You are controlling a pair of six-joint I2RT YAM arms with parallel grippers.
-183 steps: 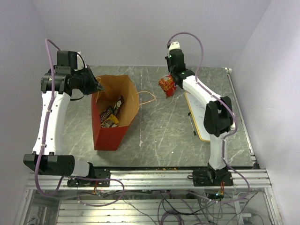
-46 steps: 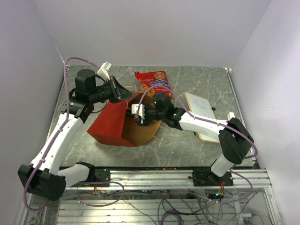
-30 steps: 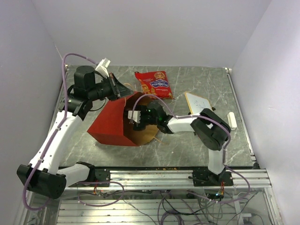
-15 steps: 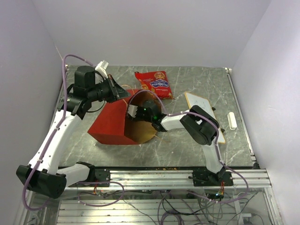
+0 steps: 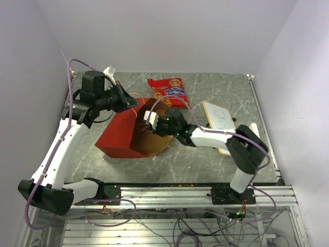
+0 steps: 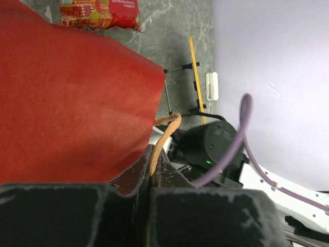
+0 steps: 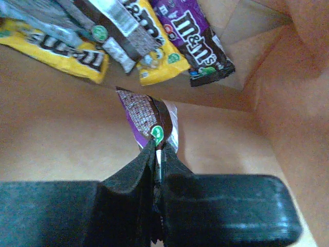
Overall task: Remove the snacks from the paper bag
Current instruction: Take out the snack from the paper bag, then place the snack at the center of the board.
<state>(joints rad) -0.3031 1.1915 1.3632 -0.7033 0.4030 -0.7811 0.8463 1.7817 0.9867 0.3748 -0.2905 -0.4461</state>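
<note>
inside paper bag, unseen overhead, right claw tight on purple wrapper; left claw tight, on bag's cord handle

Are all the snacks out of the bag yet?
Not yet. The red packet lies out on the table. The right gripper is pinching a purple wrapper inside the paper bag, which the left gripper holds. Yellow packets and a dark packet wait inside.

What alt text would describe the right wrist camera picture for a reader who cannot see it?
The right pincer, shut, pinches the edge of a small purple-and-brown snack wrapper inside the brown kraft paper bag. Beyond it lie yellow packets and a dark purple packet, piled together.
</note>
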